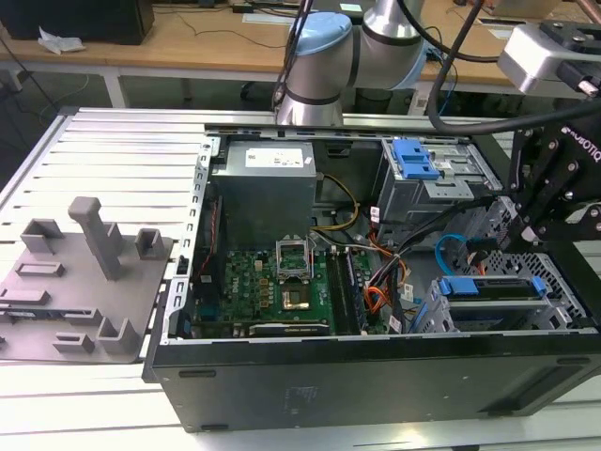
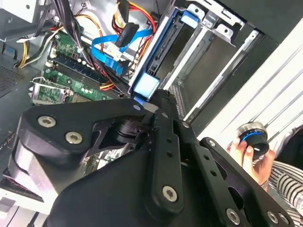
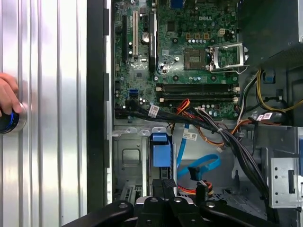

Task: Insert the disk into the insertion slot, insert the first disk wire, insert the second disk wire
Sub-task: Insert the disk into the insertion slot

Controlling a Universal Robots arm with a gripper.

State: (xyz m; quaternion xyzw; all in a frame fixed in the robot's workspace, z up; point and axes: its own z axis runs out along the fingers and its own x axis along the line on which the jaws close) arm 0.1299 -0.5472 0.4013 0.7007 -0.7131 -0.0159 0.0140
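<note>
thick black cable bundle and looping flat light-blue cable crowd the gap beside the low grey metal cage.

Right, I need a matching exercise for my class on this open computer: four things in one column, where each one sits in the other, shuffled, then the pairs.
Things
1. disk
2. second disk wire
3. grey fixture block
4. hand

Places
a. on the slatted table, outside the case
b. in the insertion slot, blue frame showing
c. looping inside the case beside the low cage
d. on a round blue-lit knob

Pairs: 1-b, 2-c, 3-a, 4-d
</note>
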